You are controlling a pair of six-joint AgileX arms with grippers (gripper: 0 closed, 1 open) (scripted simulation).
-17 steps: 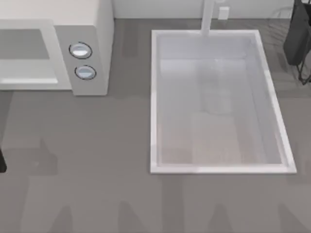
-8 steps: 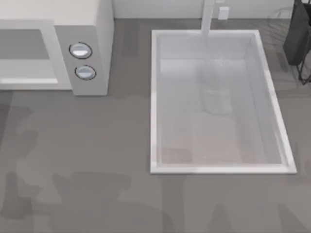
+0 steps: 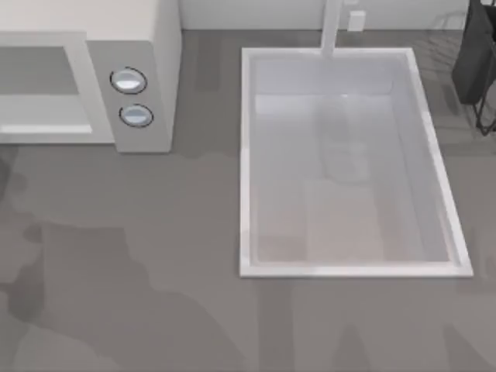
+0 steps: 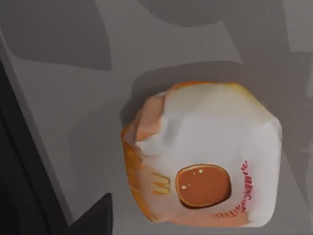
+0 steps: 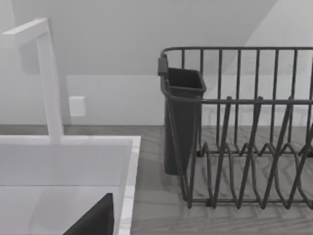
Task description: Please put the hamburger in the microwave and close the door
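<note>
The hamburger lies on the grey tabletop in the left wrist view. It is a pale wrapped bun with orange edges and a red-orange round patch. It sits close beneath the wrist camera, and a dark part of my left gripper shows beside it without touching it. The microwave stands at the back left of the table, its two round knobs facing forward and a white-framed grey opening to their left. The door is out of view. A dark part of my right gripper hangs near the sink's back right corner.
A large white sink basin fills the middle and right of the table, with a white faucet at its back edge. A dark wire dish rack with a cutlery cup stands at the back right. Arm shadows lie on the front-left tabletop.
A dark piece of my left arm at the top view's left edge has gone. The arm shadows on the front-left tabletop have shifted and spread. Microwave and sink are unmoved.
</note>
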